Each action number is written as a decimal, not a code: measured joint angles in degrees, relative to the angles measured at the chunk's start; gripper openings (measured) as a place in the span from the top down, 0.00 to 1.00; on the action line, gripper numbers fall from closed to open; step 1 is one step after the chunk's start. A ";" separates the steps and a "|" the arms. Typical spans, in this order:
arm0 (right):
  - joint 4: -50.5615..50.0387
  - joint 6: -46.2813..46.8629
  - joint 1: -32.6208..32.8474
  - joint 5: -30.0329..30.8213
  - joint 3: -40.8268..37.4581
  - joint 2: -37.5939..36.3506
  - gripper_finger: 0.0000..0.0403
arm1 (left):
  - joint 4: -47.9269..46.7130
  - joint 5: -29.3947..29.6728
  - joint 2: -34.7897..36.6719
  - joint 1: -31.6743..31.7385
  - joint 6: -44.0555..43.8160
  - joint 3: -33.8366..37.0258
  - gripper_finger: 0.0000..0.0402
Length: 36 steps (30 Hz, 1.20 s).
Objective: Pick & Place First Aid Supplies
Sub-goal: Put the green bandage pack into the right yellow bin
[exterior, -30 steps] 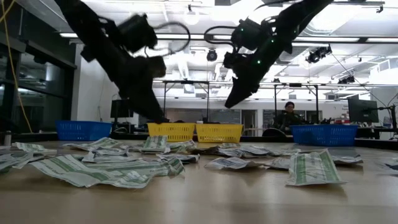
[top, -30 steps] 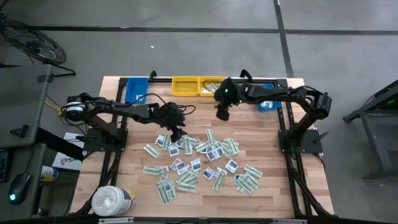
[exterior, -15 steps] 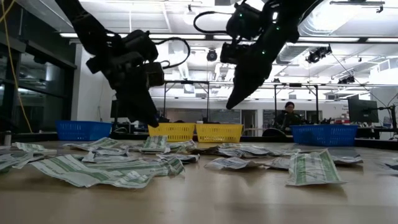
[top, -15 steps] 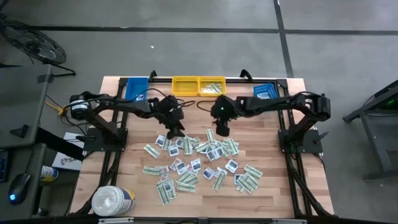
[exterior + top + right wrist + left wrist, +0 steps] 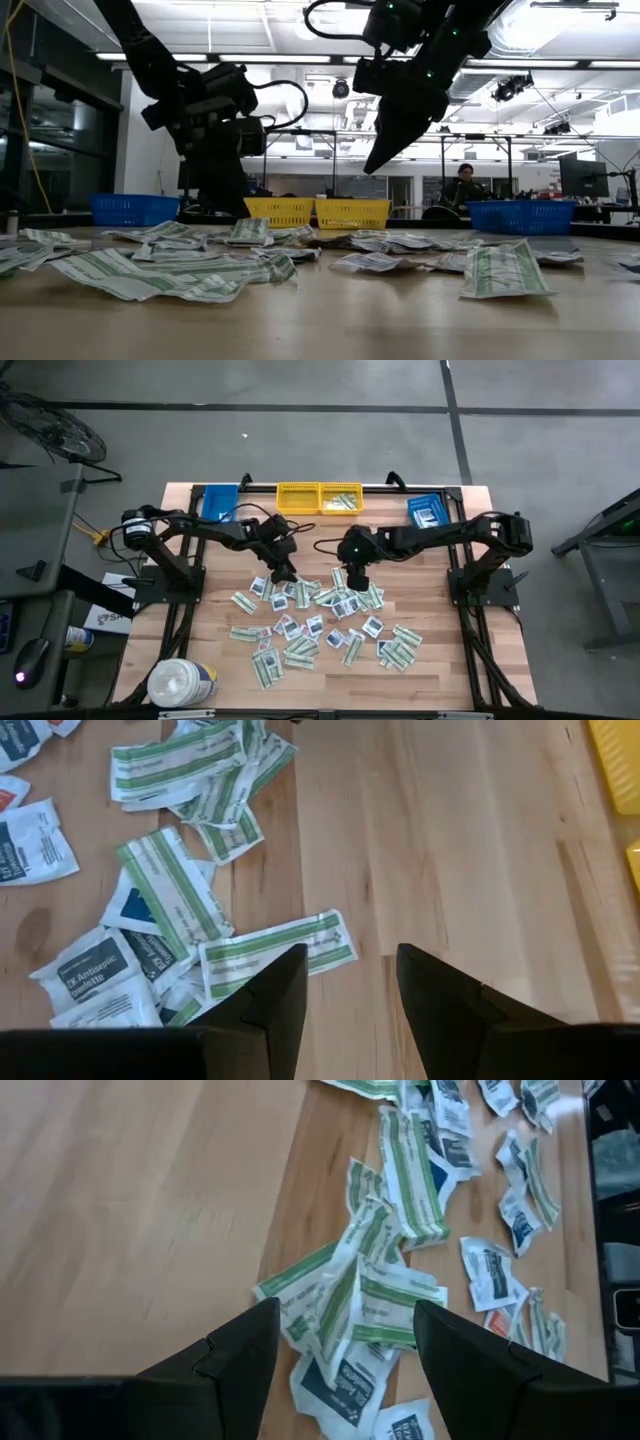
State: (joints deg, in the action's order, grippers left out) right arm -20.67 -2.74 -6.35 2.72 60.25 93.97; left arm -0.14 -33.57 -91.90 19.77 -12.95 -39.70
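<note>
The first aid supplies lie scattered flat on the wooden table: long green-white strips and small white squares with blue or red marks. My left gripper is open, slanting down over the pile's far left corner. In the left wrist view, green-white strips lie beyond its fingers. My right gripper is open too. It slants down above the pile's far edge and stands clear of the table in the low view. One strip lies on the table just beside the right gripper. Neither gripper holds anything.
Two yellow bins and two blue bins line the table's far edge. A big white tub stands at the near left corner. Bare wood lies between bins and pile. A person sits far behind.
My right gripper has swung from beside the yellow bins toward the near edge and now stands over the pile's far edge, still open. My left gripper has rolled about its wrist while staying over the pile's far left corner. No packet has moved.
</note>
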 joint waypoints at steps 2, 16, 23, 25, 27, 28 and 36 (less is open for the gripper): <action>-0.10 0.00 0.20 0.71 0.00 0.00 0.63 | 0.04 -0.04 0.00 -0.75 -0.38 0.00 0.42; -0.09 0.00 0.15 0.78 0.00 0.00 0.63 | 0.06 4.46 0.00 -3.76 -1.92 0.00 0.42; -0.09 0.00 0.15 0.77 -0.01 0.00 0.63 | 0.08 5.62 0.00 -3.78 -2.23 0.00 0.42; -0.11 0.00 0.15 0.76 -0.02 0.00 0.63 | 0.02 7.47 0.00 -3.67 -1.84 -0.11 0.42; -0.11 0.00 0.15 0.76 -0.02 0.00 0.63 | -0.04 8.74 -0.04 -3.65 -1.18 -0.65 0.42; -0.11 0.00 0.15 0.76 -0.02 0.00 0.63 | -0.02 8.76 -0.04 -3.65 -0.76 -1.06 0.42; -0.95 0.00 0.15 0.76 -0.02 0.00 0.63 | -2.69 3.79 -0.04 -3.67 -0.41 -4.11 0.42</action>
State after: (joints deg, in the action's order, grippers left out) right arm -21.61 -2.74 -6.20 3.49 60.23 93.97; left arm -2.83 -29.78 -91.94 16.10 -13.36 -43.82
